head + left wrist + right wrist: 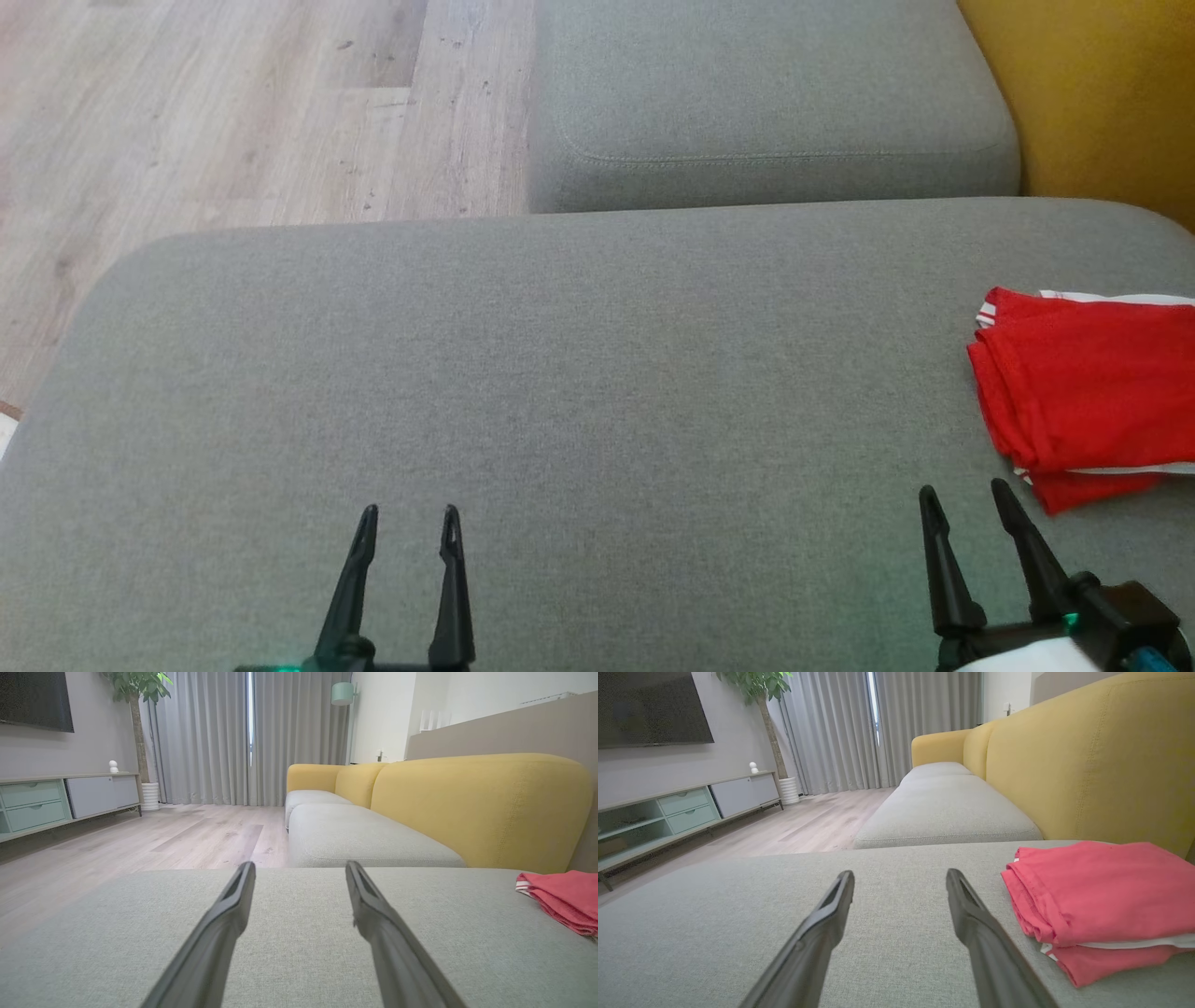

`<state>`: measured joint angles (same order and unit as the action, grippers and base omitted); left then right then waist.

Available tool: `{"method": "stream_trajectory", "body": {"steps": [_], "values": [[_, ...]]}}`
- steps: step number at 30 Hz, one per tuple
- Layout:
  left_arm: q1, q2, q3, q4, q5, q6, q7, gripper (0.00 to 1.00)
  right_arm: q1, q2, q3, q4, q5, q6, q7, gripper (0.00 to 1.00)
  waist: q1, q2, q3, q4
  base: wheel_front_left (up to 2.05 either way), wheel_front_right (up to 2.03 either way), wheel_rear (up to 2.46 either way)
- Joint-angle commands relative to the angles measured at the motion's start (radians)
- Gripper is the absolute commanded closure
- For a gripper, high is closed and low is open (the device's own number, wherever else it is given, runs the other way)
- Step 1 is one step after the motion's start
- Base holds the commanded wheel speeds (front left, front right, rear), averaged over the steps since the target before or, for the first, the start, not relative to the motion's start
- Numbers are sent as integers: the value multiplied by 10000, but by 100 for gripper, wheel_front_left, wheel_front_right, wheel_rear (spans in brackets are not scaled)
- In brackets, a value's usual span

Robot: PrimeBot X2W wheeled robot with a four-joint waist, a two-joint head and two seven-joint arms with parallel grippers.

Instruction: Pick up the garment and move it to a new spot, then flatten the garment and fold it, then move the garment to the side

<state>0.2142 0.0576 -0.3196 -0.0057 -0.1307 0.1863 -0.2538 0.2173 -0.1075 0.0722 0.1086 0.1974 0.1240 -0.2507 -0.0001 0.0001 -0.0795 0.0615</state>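
Garment (1088,392) is lying folded at the far right of the grey seat cushion (560,373).
Going left to right: the left gripper (411,513) is hovering at the near edge, jaws standing apart and empty. The right gripper (963,490) is gaping too, holding nothing, just beside the red bundle. The move to the side is looking finished, so the next move is probably calling only for a check that the fold is holding.
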Motion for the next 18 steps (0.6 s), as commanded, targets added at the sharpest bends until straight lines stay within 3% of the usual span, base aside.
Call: {"method": "stream_trajectory", "body": {"steps": [1, 9, 10, 18], "values": [[-330, -74, 398, -331, 70, -25, -80, 0, -402, -133, 244, -353, -47, 67, -110, 0, 1, -1, -23, 6, 0, 0, 0], [-310, -74, 467, -288, 73, -74, -80, 0, -359, -127, 372, -410, -11, 67, -110, 0, 1, -1, -100, 1, 0, 0, 0], [2, -2, 125, 7, -2, -31, 1, 100, 1, 1, 167, -55, 4, 0, 0, 100, 1, -1, -102, 1, 0, 0, 0], [88, 22, 164, 601, -508, -71, 124, 100, 49, 2, 199, 589, 479, 0, 98, 100, 1, -1, -76, -21, 0, 0, 0]]}}
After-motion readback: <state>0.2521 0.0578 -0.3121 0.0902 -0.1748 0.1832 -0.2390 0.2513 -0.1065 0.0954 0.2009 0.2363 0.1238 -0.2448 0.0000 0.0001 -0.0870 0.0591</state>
